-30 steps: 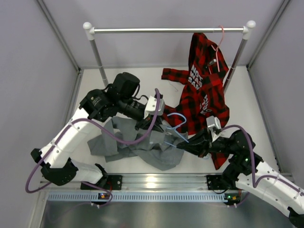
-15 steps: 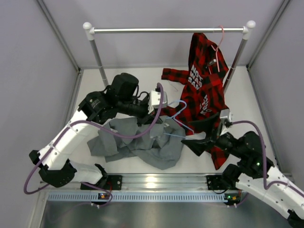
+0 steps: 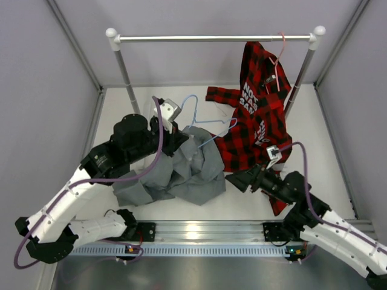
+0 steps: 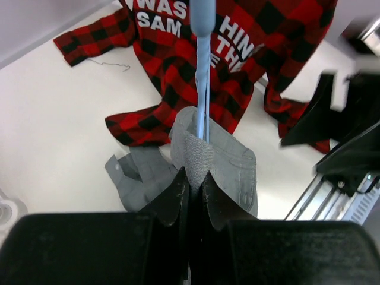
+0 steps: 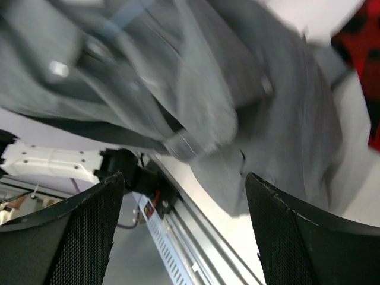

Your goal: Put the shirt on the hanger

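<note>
The grey shirt [image 3: 193, 172] lies bunched on the white table, one part lifted up to my left gripper [image 3: 175, 134]. That gripper is shut on a fold of the shirt [image 4: 214, 155] together with the light-blue hanger [image 3: 208, 121], whose wire [image 4: 202, 71] runs straight out from the closed fingertips [image 4: 181, 187]. The hanger's hook points toward the back. My right gripper [image 3: 237, 180] stands open just right of the shirt heap, holding nothing. In the right wrist view, blurred grey shirt [image 5: 237, 89] fills the space beyond its spread fingers [image 5: 77, 237].
A red-and-black plaid shirt [image 3: 257, 115] hangs from a pink hanger [image 3: 279, 51] on the rack bar [image 3: 211, 38] and trails onto the table. The rack's posts [image 3: 126, 75] stand behind the arms. A metal rail [image 3: 199, 229] runs along the near edge.
My left arm has swung back and left, carrying the hanger and a fold of the shirt. My right gripper has opened, come off the hanger and dropped beside the shirt.
</note>
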Robot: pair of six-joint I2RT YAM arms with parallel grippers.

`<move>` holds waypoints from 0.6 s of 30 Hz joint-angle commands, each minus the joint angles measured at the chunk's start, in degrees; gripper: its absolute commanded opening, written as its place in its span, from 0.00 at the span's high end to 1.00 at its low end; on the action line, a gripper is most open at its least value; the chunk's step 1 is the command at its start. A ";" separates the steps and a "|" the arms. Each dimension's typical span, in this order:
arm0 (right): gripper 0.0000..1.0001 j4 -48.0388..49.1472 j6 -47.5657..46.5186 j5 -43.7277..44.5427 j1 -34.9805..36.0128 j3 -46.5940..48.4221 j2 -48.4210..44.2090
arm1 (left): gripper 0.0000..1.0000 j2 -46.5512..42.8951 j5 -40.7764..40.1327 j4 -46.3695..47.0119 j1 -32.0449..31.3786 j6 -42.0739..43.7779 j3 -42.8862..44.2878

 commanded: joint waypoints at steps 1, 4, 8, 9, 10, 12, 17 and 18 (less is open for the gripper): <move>0.21 22.80 11.07 -5.03 0.59 -5.81 7.07 | 1.00 -1.70 -4.40 13.01 -0.11 -6.51 -3.21; 0.22 27.78 10.80 -0.72 0.77 -6.34 14.36 | 1.00 -2.58 -3.34 13.90 -0.11 -6.78 -4.45; 0.24 33.61 8.88 0.86 0.77 -5.99 21.32 | 1.00 -3.02 -2.46 13.90 -0.11 -6.08 -5.42; 0.25 33.88 7.91 1.30 0.77 -4.94 23.07 | 1.00 -3.11 -0.63 13.90 -0.11 -5.99 -5.68; 0.28 34.40 7.56 1.92 0.77 -4.59 24.48 | 1.00 -3.20 -0.35 14.16 -0.11 -6.25 -5.77; 0.33 37.82 7.29 2.10 0.95 -4.23 28.79 | 1.00 -3.63 0.09 15.03 -0.11 -6.43 -6.65; 0.95 41.45 7.55 3.32 0.86 -4.23 32.50 | 1.00 -4.78 -0.26 15.39 -0.11 -5.73 -7.88; 1.00 40.04 6.94 3.94 0.86 -4.14 31.71 | 1.00 -4.78 -1.13 14.00 -0.11 -5.21 -7.71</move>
